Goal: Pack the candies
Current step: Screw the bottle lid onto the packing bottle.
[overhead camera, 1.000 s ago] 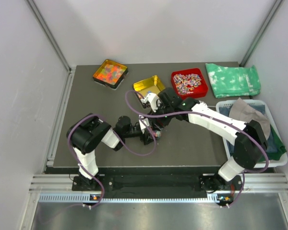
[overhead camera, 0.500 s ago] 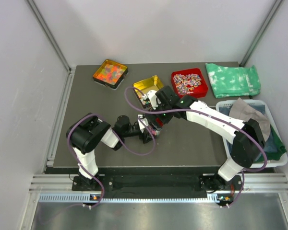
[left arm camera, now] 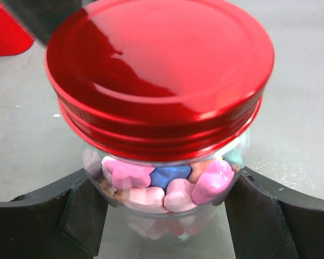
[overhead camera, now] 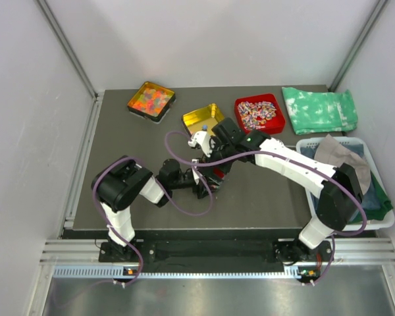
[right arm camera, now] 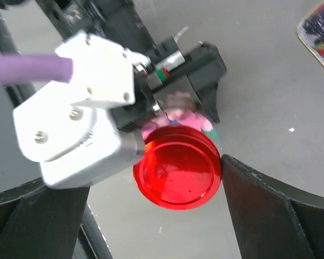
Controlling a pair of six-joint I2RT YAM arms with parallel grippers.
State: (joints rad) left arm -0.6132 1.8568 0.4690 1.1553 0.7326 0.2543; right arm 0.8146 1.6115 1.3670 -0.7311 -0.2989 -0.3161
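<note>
Gripping the jar (left arm camera: 167, 216) by its glass sides, the left gripper (left arm camera: 166, 211) is clamping it between both jaws, just under the lid (left arm camera: 159, 75). The candies (left arm camera: 170, 183) are sitting inside the jar, between those jaws. The right gripper (right arm camera: 151, 181) is hanging over the lid with its jaws spread wide, holding nothing; the lid is lying between them, nearer one jaw than the other. Capping looks done, though I cannot tell how tightly. Clearing away well means rising straight up with jaws wide, so neither finger is clipping the rim, while the left is holding firm.
</note>
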